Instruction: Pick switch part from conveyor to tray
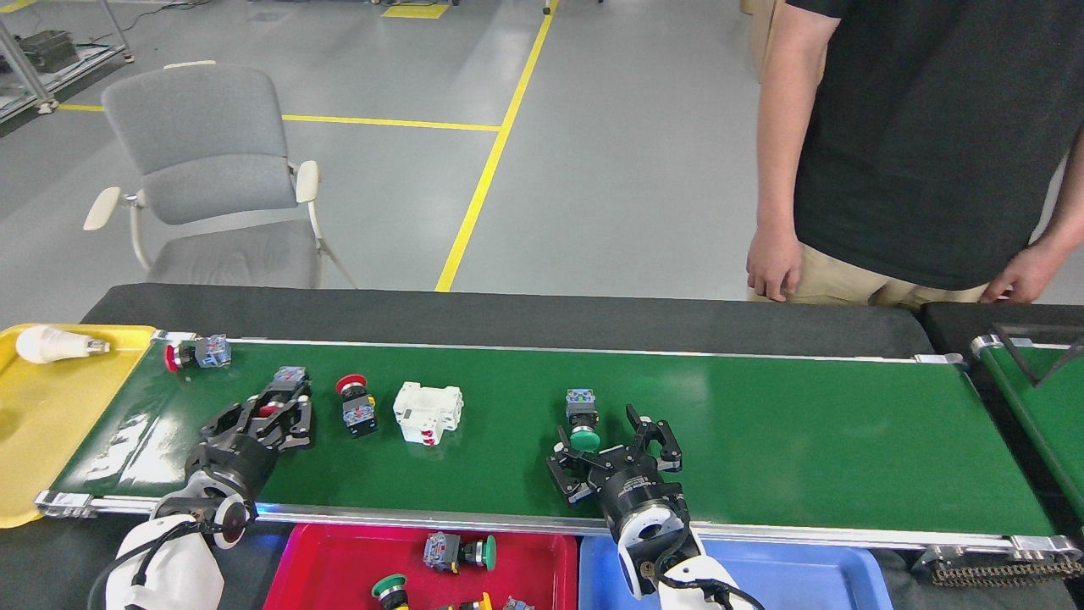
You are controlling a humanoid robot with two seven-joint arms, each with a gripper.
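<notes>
Grey workshop floor with yellow lines runs behind your conveyor (804, 432), and a person in a black shirt (923, 144) stands at its far right side, hands hanging at the black surround.

Your right claw (611, 447) sits low over the belt with its jaws spread wide; the green-capped switch part (582, 421) lies just beyond it, near the left finger, cap toward you, not gripped. Your left claw (284, 411) has its fingers drawn in around a red-capped switch part (279, 391); a sliver of red shows between them and a blue-grey contact block pokes out past the tips, but you cannot tell whether the fingers truly clamp it.

Just right of that claw lies another red-capped switch (356, 405), and beside it a white circuit breaker (428, 411). A further red-capped switch (196, 353) rests at the belt's far left corner, by the rail.

On your near side, below the belt's edge rail, the red tray (339, 559) holds a green-capped switch lying on its side (460, 551), a second green-capped one (390, 589) and some small parts cut off by the frame edge. A blue tray (804, 576) sits to its right, partly behind your right arm. A yellow tray (42, 432) at the belt's left end holds a light bulb (59, 343). A grey chair (212, 169) stands on the floor beyond, and a second green belt (1042, 407) shows at the right edge.
</notes>
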